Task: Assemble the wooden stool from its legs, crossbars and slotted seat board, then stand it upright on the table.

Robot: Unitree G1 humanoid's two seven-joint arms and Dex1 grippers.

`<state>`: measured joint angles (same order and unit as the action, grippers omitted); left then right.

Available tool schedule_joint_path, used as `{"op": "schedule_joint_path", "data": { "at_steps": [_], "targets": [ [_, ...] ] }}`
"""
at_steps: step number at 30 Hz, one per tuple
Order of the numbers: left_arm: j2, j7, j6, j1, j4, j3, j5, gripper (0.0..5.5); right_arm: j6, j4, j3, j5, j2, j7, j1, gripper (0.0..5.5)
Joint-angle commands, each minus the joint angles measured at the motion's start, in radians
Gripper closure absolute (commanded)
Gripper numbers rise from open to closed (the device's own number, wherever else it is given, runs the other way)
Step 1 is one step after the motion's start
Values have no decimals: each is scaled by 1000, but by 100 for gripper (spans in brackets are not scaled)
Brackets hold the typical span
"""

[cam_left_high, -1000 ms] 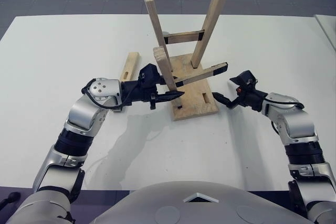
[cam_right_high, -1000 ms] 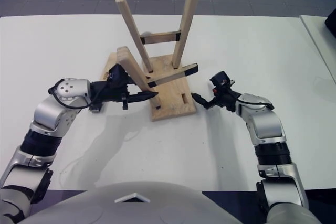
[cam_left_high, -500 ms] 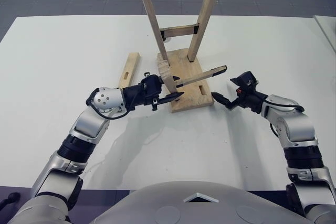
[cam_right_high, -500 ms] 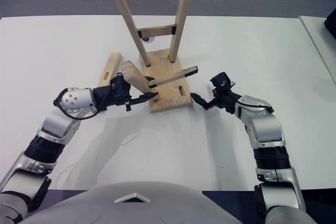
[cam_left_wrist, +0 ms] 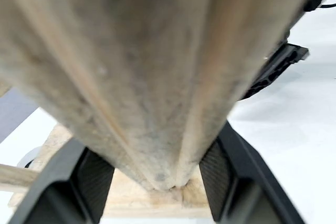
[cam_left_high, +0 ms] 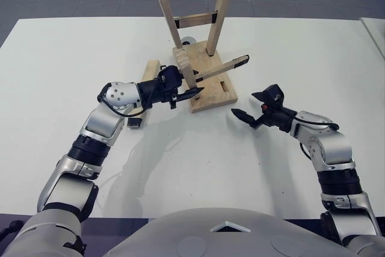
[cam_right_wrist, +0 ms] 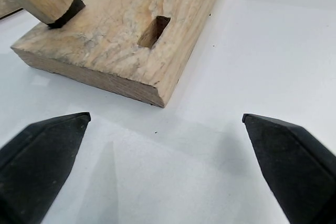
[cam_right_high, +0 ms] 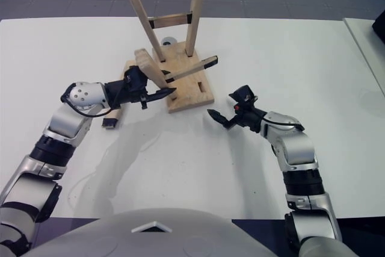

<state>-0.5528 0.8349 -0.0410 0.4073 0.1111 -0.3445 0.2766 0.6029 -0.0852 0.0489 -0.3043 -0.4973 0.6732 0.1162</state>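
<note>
Two upright legs [cam_left_high: 165,4] are standing in the seat board [cam_left_high: 216,91], which is lying on the table [cam_left_high: 60,52]. The left claw [cam_left_high: 191,92] is clamping a tilted third leg [cam_left_high: 185,67] at the board's corner, and the right claw [cam_left_high: 243,106] is hanging apart nearby. Pressing the leg down while it is leaning this way risks jamming it or shoving the unheld board.

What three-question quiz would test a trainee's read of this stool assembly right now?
1. True or false: the right gripper is shut.
2. The left gripper clamps: A) nothing; B) a leg with crossbar; C) a screwdriver.
3. Fill in: the loose leg lies on the table, on the seat board's ____ side.
Key: 1 false, it is open and empty; 2 B; 3 left.
</note>
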Motion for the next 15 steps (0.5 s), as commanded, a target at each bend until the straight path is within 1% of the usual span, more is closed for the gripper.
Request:
{"op": "schedule_joint_path", "data": {
  "at_steps": [1,4,5,8,11,15],
  "targets": [
    [-1,31,-84,-34,-47,69,52,249,15,-15,0,-5,3,-3,-4,10],
    [-24,25,-140,-84,-102,129,74,195,21,-22,0,-7,6,-5,-4,10],
    [-40,5,-161,-117,-132,161,75,173,24,-28,-1,-9,7,-6,-6,10],
    [-72,-96,-238,-225,-236,262,61,130,34,-53,-14,-19,11,-16,-24,10],
    [-41,-250,-296,-309,-302,328,5,85,47,-83,-33,-30,16,-31,-49,10],
    [34,-431,-387,-395,-358,374,-38,27,63,-110,-48,-42,20,-47,-63,10]
  ]
}}
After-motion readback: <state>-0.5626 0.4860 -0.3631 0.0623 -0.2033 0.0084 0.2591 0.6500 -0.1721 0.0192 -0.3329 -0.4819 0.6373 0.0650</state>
